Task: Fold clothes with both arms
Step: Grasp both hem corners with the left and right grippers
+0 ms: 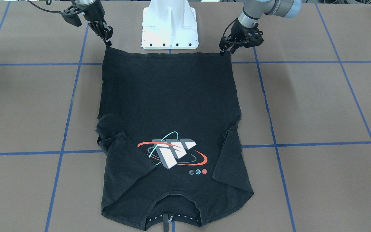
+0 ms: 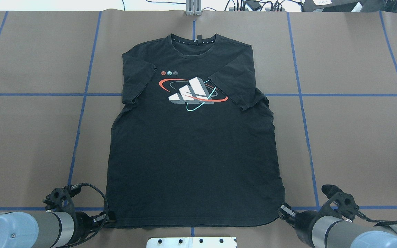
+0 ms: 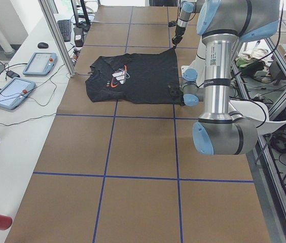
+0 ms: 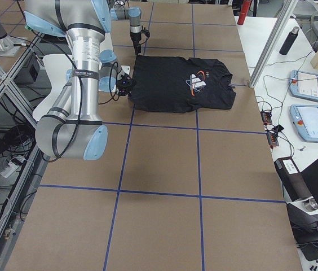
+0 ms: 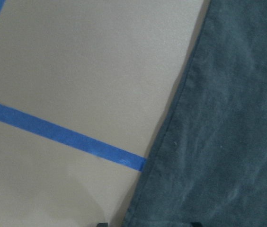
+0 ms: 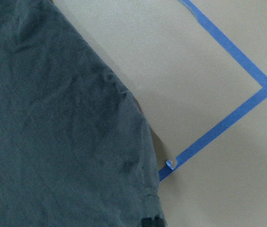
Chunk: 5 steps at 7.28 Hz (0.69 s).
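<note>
The black T-shirt (image 2: 191, 148) lies flat and face up, collar far from the robot, with both sleeves folded in toward the chest graphic (image 2: 193, 93). My left gripper (image 2: 107, 217) sits low at the near left hem corner. Its two fingertips (image 5: 102, 224) stand apart in the left wrist view, astride the shirt's edge (image 5: 171, 123). My right gripper (image 2: 283, 210) is at the near right hem corner, and in the right wrist view its fingers (image 6: 152, 222) are together on the cloth (image 6: 53, 142). In the front-facing view that corner (image 1: 109, 48) rises to a small point under the right gripper (image 1: 107, 43).
The white pedestal base (image 1: 169, 29) stands just behind the hem between the arms. Blue tape lines (image 2: 81, 113) grid the brown table. Tablets (image 3: 12, 93) and cables lie on a side bench beyond the collar end.
</note>
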Tool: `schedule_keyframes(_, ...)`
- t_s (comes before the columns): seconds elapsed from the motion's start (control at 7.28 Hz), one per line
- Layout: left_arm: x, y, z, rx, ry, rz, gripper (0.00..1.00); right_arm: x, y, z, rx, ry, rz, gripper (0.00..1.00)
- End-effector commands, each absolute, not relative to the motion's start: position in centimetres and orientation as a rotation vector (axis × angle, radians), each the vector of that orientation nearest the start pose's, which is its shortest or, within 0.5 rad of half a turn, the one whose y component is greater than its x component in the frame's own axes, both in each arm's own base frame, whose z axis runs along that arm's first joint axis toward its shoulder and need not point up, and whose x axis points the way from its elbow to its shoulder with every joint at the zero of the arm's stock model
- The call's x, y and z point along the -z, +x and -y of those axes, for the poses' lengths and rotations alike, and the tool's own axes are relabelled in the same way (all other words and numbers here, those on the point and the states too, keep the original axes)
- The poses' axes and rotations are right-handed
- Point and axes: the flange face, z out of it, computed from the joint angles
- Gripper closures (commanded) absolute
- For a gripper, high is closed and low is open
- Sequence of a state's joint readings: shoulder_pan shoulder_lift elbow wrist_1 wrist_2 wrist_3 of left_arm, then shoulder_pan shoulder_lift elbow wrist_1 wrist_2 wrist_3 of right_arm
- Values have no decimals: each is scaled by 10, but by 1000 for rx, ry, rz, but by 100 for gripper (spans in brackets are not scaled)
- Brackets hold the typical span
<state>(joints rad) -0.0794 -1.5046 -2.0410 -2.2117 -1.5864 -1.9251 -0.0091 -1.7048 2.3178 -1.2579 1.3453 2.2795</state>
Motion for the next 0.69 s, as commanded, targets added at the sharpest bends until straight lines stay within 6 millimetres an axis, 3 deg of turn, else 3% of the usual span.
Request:
schedule_keyframes(0.0, -397, 458, 165, 377, -164, -1036, 36, -337, -403, 153, -753, -130, 960, 100)
schedule_keyframes(0.14, -398, 459, 163, 373, -166, -1034, 46, -337, -402, 154, -755, -128, 961, 100)
schedule_keyframes(0.27, -399, 459, 163, 379, -169, -1030, 66, -337, -402, 155, -757, -127, 961, 100)
schedule_keyframes(0.41, -398, 458, 163, 378, -171, -1033, 93, -336, -402, 156, -758, -127, 962, 100)
schedule_keyframes(0.55, -397, 458, 162, 377, -172, -1033, 100, -336, -402, 156, -758, -127, 962, 100)
